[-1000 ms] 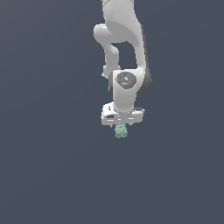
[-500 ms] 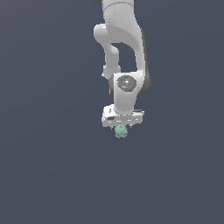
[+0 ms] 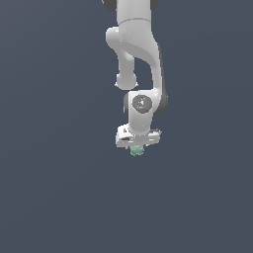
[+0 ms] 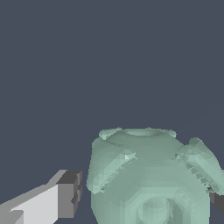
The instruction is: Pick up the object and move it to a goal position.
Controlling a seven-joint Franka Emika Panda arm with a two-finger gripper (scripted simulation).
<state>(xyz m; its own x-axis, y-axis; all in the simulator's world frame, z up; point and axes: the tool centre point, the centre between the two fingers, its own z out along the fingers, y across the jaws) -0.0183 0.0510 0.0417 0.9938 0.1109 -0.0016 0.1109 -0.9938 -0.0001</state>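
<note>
The object (image 3: pixel 137 151) is a small pale mint-green knobbly blob that shows just below the white hand in the exterior view. My gripper (image 3: pixel 136 147) points down right over it and covers its top. In the wrist view the object (image 4: pixel 148 175) fills the space between the fingers. One grey fingertip (image 4: pixel 68 194) stands a small gap off its side. The other fingertip (image 4: pixel 218 202) shows only at the frame's edge, against the object. The gripper (image 4: pixel 142 201) is open around the object.
The white arm (image 3: pixel 138 54) rises above the hand to the top of the exterior view. A plain dark grey-blue surface (image 3: pixel 59 188) lies all around, with no other objects or edges in view.
The hand has come down a little over the object, hiding more of it. The object has stayed in place.
</note>
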